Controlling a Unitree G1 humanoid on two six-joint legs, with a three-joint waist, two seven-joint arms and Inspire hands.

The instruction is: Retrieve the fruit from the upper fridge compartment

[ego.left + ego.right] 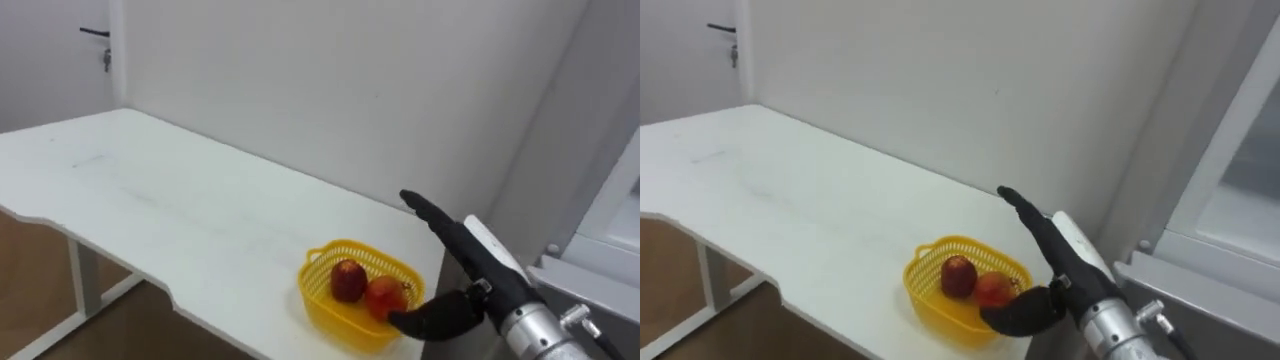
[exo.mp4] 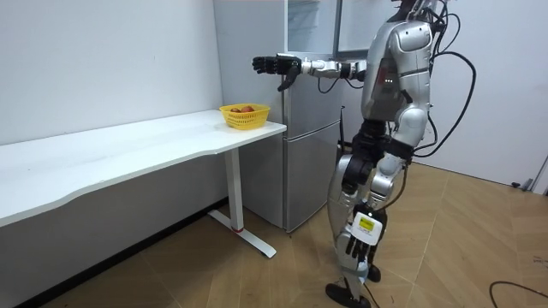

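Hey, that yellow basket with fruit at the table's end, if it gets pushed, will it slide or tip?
Probably slides rather than tips: the yellow basket looks low and wide on the smooth white table. Its slotted walls look like thin plastic, so likely light and slightly flexible. The two red fruits inside add weight low down but may roll about.

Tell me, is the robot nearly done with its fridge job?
Probably nearly. Two red fruits lie in the yellow basket on the table. The right robot hand is open and empty by the basket; the left robot hand hangs low. To do, likely: drawing the arm back.
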